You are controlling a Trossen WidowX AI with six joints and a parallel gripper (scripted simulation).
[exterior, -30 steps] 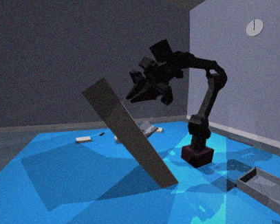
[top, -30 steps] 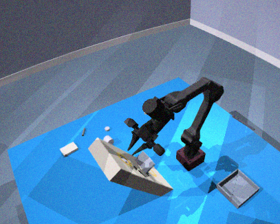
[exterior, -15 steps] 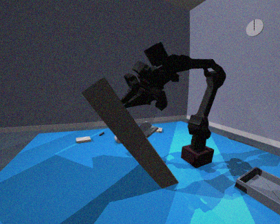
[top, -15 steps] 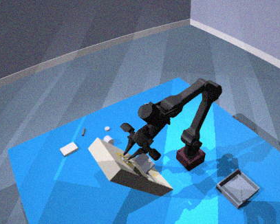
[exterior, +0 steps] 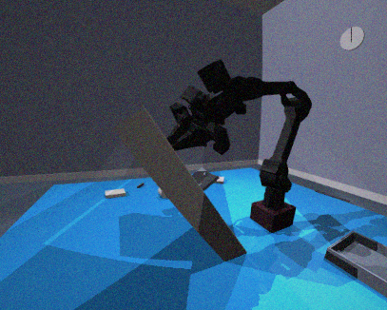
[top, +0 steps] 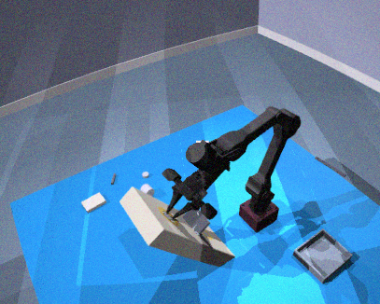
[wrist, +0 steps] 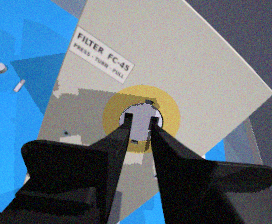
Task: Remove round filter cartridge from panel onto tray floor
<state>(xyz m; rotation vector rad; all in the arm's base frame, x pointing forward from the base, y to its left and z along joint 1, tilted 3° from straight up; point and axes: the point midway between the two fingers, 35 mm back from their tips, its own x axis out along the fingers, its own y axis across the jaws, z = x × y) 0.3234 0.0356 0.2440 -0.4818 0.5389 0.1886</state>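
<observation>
The filter cartridge [wrist: 142, 131] is a pale round face inside a yellow ring [wrist: 171, 107] on the tilted cream panel [top: 143, 218] [exterior: 164, 173] [wrist: 212, 75]. It sits in the panel. My gripper [top: 171, 215] [exterior: 171, 144] [wrist: 141, 126] is open by a small gap, with nothing clamped between the fingers. Its two fingertips are at the two dark slots of the cartridge face; how far they reach in cannot be told. In the exterior view the panel's side hides the cartridge. The grey tray [top: 320, 261] [exterior: 377, 259] is empty, right of the robot base.
A grey block [top: 195, 221] [exterior: 205, 180] stands out from the lower part of the panel front. A white block [top: 93, 201] [exterior: 115, 193], a dark stick [top: 113, 179] and small white round pieces [top: 146, 174] lie behind the panel. A label [wrist: 102, 55] is on the panel face.
</observation>
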